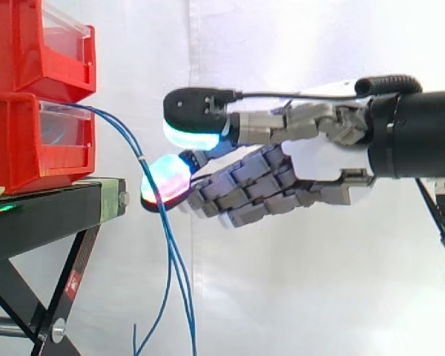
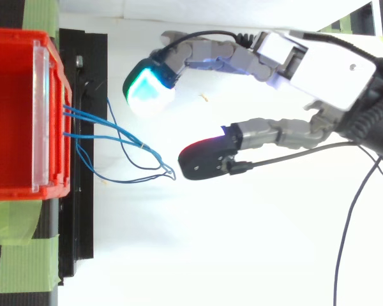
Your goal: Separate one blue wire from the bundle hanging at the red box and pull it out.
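Several thin blue wires (image 1: 140,158) leave the front of the lower red bin (image 1: 22,141), arc out and hang down past the black stand (image 1: 44,208). In the top view the wires (image 2: 143,146) fan from the bin (image 2: 51,185) and meet near a black-backed fingertip (image 2: 204,159). My hand (image 1: 322,159) reaches in level from the right, fingers stretched toward the bundle. One glowing pad (image 1: 167,182) sits right at the hanging wires. The cyan pad (image 1: 193,133) stays above them. From above, the green-white pad (image 2: 150,89) is well apart from the other finger. Nothing is pinched.
A second red bin (image 1: 37,44) is stacked on the lower one. Green tape (image 2: 19,223) marks the stand beside the bin. A white curtain lies behind everything. The stand's crossed legs (image 1: 59,297) are below left of the hanging wires.
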Action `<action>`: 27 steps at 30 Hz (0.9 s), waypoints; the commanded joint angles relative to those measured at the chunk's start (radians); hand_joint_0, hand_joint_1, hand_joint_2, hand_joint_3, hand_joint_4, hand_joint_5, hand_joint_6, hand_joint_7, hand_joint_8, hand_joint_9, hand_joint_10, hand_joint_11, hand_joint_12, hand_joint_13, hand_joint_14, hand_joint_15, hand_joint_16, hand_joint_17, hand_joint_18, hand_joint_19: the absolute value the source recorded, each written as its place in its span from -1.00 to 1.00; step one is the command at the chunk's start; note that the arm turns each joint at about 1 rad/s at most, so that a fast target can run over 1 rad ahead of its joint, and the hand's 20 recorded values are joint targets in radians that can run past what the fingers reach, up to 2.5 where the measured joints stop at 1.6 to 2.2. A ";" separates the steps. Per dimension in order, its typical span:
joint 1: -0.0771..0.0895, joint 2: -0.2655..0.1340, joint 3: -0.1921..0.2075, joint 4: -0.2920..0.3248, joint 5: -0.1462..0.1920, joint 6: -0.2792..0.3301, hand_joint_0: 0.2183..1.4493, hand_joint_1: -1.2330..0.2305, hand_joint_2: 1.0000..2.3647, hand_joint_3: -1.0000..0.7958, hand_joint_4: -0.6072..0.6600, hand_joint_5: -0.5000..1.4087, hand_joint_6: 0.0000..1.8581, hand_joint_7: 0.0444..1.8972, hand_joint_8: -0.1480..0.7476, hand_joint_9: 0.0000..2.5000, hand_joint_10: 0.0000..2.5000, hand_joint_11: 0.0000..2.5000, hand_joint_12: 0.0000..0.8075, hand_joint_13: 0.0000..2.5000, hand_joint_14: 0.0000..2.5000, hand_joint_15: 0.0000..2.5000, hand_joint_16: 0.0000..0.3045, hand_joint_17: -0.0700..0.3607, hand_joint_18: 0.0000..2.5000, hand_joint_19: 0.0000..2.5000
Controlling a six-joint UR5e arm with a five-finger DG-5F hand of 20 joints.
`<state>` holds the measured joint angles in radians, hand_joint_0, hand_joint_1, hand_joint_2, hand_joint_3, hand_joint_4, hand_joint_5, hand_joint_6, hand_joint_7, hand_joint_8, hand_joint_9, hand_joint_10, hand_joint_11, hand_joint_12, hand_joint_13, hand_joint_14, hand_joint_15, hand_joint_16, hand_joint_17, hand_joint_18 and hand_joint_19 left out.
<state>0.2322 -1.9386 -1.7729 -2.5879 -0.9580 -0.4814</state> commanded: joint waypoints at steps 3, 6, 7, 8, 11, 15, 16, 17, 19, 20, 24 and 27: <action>0.009 -0.036 0.001 0.058 -0.007 0.004 -0.45 -0.19 -1.00 -0.44 0.50 -0.66 -0.46 -0.02 -0.01 -0.65 -1.00 -0.85 -0.16 -0.81 -1.00 -0.88 -0.67 -0.15 -0.91 -0.75; 0.010 -0.036 0.001 0.114 -0.008 0.001 -0.42 -0.22 -1.00 -0.44 0.49 -0.65 -0.46 0.03 -0.02 -0.64 -1.00 -0.84 -0.16 -0.80 -1.00 -0.89 -0.67 -0.16 -0.89 -0.75; 0.010 -0.036 0.001 0.121 -0.008 0.000 -0.42 -0.23 -1.00 -0.44 0.48 -0.65 -0.46 0.06 -0.02 -0.64 -1.00 -0.84 -0.16 -0.80 -1.00 -0.88 -0.67 -0.16 -0.89 -0.75; 0.010 -0.036 0.001 0.132 -0.008 -0.003 -0.41 -0.23 -1.00 -0.44 0.48 -0.65 -0.46 0.07 -0.01 -0.64 -1.00 -0.84 -0.16 -0.79 -1.00 -0.88 -0.68 -0.16 -0.88 -0.75; 0.013 -0.034 0.001 0.143 -0.008 -0.006 -0.39 -0.27 -1.00 -0.44 0.46 -0.64 -0.46 0.13 -0.01 -0.63 -1.00 -0.83 -0.17 -0.78 -1.00 -0.88 -0.68 -0.17 -0.87 -0.74; 0.013 -0.034 0.001 0.146 -0.008 -0.006 -0.36 -0.29 -1.00 -0.44 0.40 -0.63 -0.46 0.21 -0.01 -0.63 -0.99 -0.82 -0.17 -0.77 -1.00 -0.87 -0.68 -0.17 -0.86 -0.73; 0.013 -0.036 0.001 0.146 -0.008 -0.006 -0.35 -0.30 -1.00 -0.44 0.40 -0.63 -0.46 0.22 -0.02 -0.63 -0.99 -0.81 -0.17 -0.77 -1.00 -0.87 -0.68 -0.17 -0.86 -0.74; 0.013 -0.036 0.001 0.146 -0.008 -0.006 -0.35 -0.30 -1.00 -0.44 0.39 -0.63 -0.46 0.23 -0.02 -0.62 -0.99 -0.82 -0.17 -0.77 -1.00 -0.87 -0.68 -0.17 -0.85 -0.73; 0.013 -0.036 0.000 0.146 -0.008 -0.006 -0.34 -0.32 -1.00 -0.43 0.38 -0.63 -0.46 0.25 -0.01 -0.62 -0.99 -0.81 -0.17 -0.77 -1.00 -0.87 -0.68 -0.17 -0.85 -0.74; 0.013 -0.036 0.001 0.146 -0.008 -0.006 -0.34 -0.32 -1.00 -0.43 0.39 -0.63 -0.46 0.24 -0.01 -0.62 -0.99 -0.81 -0.17 -0.77 -0.99 -0.86 -0.68 -0.17 -0.85 -0.73; 0.015 -0.036 0.001 0.155 -0.008 -0.008 -0.34 -0.32 -1.00 -0.44 0.38 -0.63 -0.46 0.24 -0.01 -0.62 -0.99 -0.81 -0.16 -0.76 -1.00 -0.87 -0.68 -0.17 -0.85 -0.73; 0.015 -0.036 0.001 0.166 -0.008 -0.017 -0.34 -0.32 -1.00 -0.44 0.38 -0.63 -0.46 0.25 -0.01 -0.62 -0.99 -0.81 -0.16 -0.76 -1.00 -0.87 -0.68 -0.17 -0.85 -0.73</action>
<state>0.2460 -1.9741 -1.7719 -2.4324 -0.9664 -0.4906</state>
